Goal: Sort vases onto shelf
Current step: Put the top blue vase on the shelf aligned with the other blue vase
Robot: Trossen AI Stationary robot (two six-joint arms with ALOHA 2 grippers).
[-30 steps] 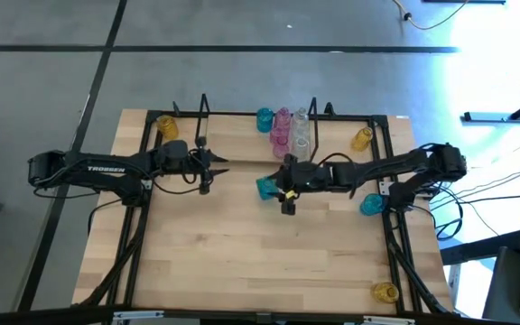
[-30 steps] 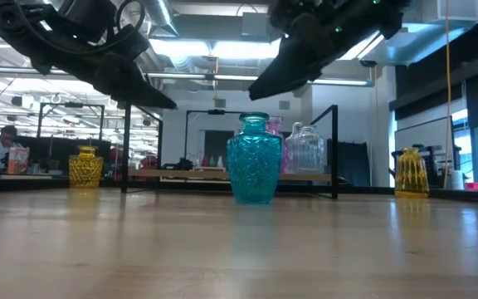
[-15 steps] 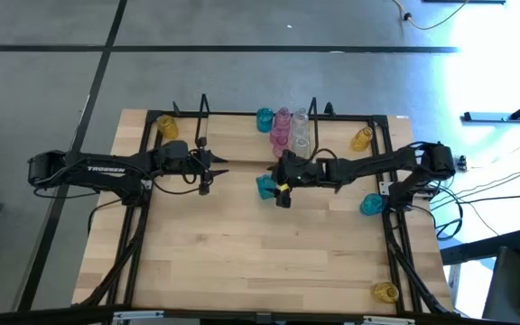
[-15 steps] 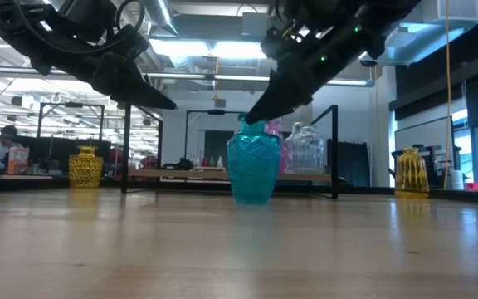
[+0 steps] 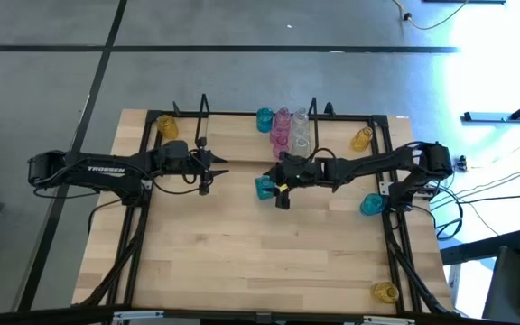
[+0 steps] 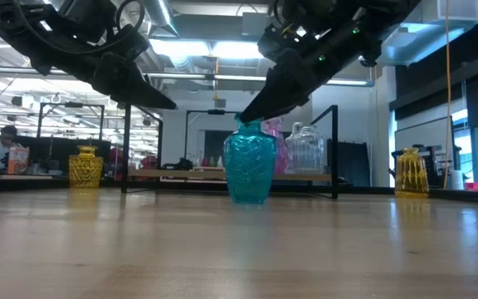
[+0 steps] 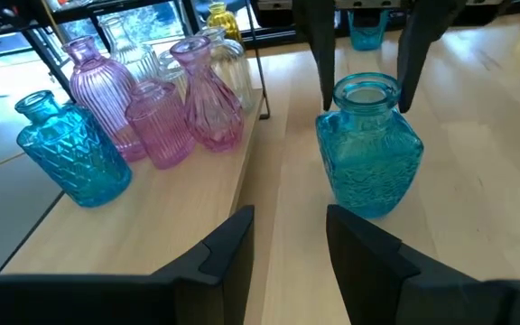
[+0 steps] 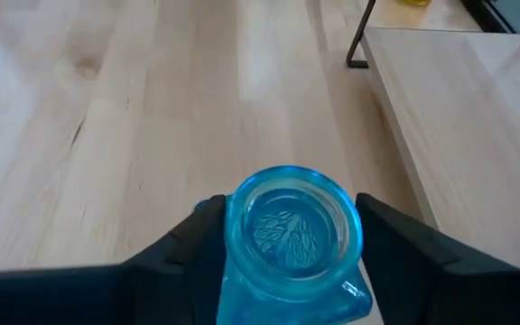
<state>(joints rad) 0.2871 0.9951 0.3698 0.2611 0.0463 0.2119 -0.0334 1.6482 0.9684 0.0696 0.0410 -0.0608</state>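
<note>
A teal vase (image 5: 264, 187) stands upright on its base on the tabletop, just in front of the shelf (image 5: 242, 149). My right gripper (image 5: 276, 188) has come down over the vase, one finger on each side of its neck (image 7: 366, 90). On the shelf board (image 7: 152, 212) stand a teal vase (image 7: 66, 153), pink vases (image 7: 156, 122) and clear vases (image 7: 226, 63). My left gripper (image 5: 215, 169) waits slightly open above the table by the shelf's left end and touches nothing. My right gripper (image 8: 293, 235) holds the teal vase by its neck, just below the rim (image 8: 293, 181). The neck is pinched between the two fingers (image 7: 323, 86), which slant down from above and from the table's right. The vase is upright, its base (image 6: 248, 198) on the table.
Loose vases stand on the tabletop: a yellow one (image 5: 167, 126) at far left, a yellow one (image 5: 361, 138) at far right, a teal one (image 5: 372, 204) by the right edge and a yellow one (image 5: 385, 292) at the near right corner. The shelf's black wire frames (image 5: 312, 108) stand upright.
My right gripper has moved down and toward the table's left, from above and right of the teal vase to its neck. Its fingers now stand on either side of the neck. The left arm has kept still.
</note>
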